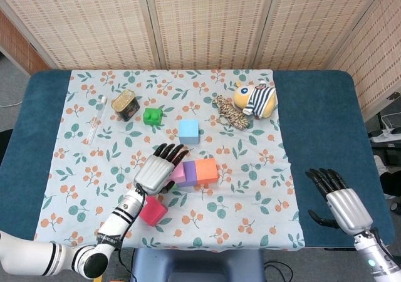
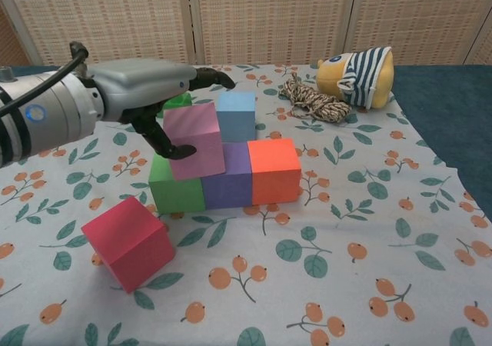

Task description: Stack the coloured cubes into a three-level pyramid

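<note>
A green cube (image 2: 175, 190), a purple cube (image 2: 231, 178) and an orange cube (image 2: 274, 169) stand in a row on the floral cloth. A pink cube (image 2: 194, 140) sits on top, across the green and purple ones, slightly tilted. My left hand (image 2: 142, 92) grips it, thumb on its left face and fingers reaching over its top. In the head view the left hand (image 1: 155, 172) covers the green cube and part of the pink cube (image 1: 178, 171). A light blue cube (image 2: 237, 115) stands behind the row; a red cube (image 2: 129, 242) lies in front left. My right hand (image 1: 341, 205) rests open at the table's right front.
A tin can (image 1: 126, 104), a green toy brick (image 1: 151, 116) and a clear tube (image 1: 96, 120) lie at the back left. A coil of rope (image 2: 315, 100) and a striped plush toy (image 2: 360, 75) lie at the back right. Blue table (image 1: 319, 125) borders the cloth.
</note>
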